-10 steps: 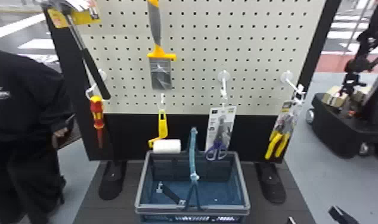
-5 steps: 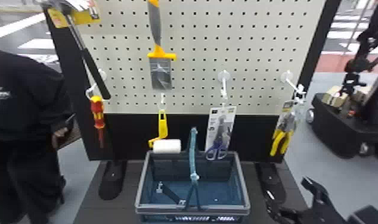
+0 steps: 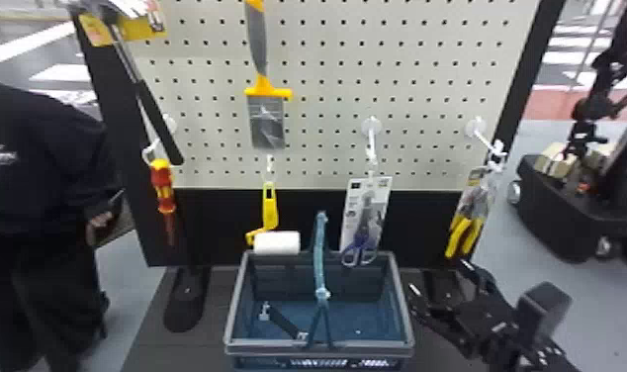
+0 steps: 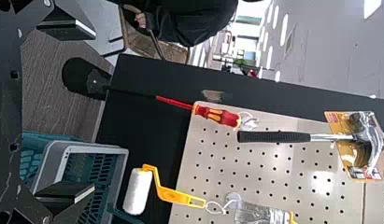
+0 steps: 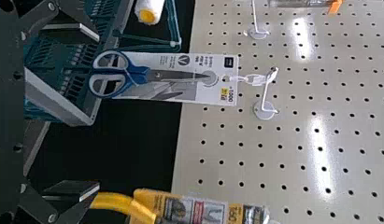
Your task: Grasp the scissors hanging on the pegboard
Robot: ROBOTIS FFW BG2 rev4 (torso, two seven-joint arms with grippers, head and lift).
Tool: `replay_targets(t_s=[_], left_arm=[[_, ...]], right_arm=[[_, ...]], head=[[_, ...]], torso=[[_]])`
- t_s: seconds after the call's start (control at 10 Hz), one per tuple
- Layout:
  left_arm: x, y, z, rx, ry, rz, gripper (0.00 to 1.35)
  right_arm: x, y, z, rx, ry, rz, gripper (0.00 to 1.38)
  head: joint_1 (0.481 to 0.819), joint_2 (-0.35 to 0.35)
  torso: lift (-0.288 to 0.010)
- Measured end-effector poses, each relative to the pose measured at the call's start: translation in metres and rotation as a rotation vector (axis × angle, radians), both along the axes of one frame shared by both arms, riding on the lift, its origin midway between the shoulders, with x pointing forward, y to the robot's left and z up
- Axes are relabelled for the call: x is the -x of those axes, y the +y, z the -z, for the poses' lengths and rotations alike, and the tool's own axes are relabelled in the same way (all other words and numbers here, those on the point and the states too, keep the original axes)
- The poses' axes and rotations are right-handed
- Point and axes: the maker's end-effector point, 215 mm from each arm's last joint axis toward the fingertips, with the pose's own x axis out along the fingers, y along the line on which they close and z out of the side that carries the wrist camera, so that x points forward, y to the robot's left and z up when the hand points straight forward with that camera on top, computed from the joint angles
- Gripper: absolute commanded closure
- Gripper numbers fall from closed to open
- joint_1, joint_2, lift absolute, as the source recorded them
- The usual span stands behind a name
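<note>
Clearly approach stage: right claw [image 5: 96, 111] sat open, low beside blue plastic basket [image 3: 317, 346]; left claw [image 4: 89, 109] open too. Blue-handled carded scissors [image 3: 359, 237] hung untouched; next probably raise, straddle handles, close.

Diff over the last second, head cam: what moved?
The right end effector came up into view from the bottom right corner, moving up and inward toward the pegboard. It is open and has taken hold of nothing. The scissors still hang on their hook, and the basket and other hung tools stayed put.
</note>
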Motion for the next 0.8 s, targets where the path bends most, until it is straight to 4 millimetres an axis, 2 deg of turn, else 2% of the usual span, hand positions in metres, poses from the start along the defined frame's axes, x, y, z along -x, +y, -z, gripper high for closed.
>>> replay_targets(t_s=[0.3, 0.5, 0.8], left_arm=[[-0.003, -0.004, 0.000, 0.004, -0.005, 0.010, 0.16], [-0.005, -0.005, 0.000, 0.007, -0.008, 0.012, 0.16], [-0.009, -0.009, 0.002, 0.014, -0.010, 0.020, 0.16]], right_arm=[[-0.031, 0.032, 0.007, -0.010, 0.021, -0.077, 0.18], [-0.045, 0.038, 0.012, -0.014, 0.035, -0.094, 0.18], [-0.070, 0.053, 0.009, -0.029, 0.048, -0.137, 0.17]], head=[[0.549, 0.000], [0.549, 0.000], [0.549, 0.000]], torso=[[-0.100], [-0.100], [-0.100]])
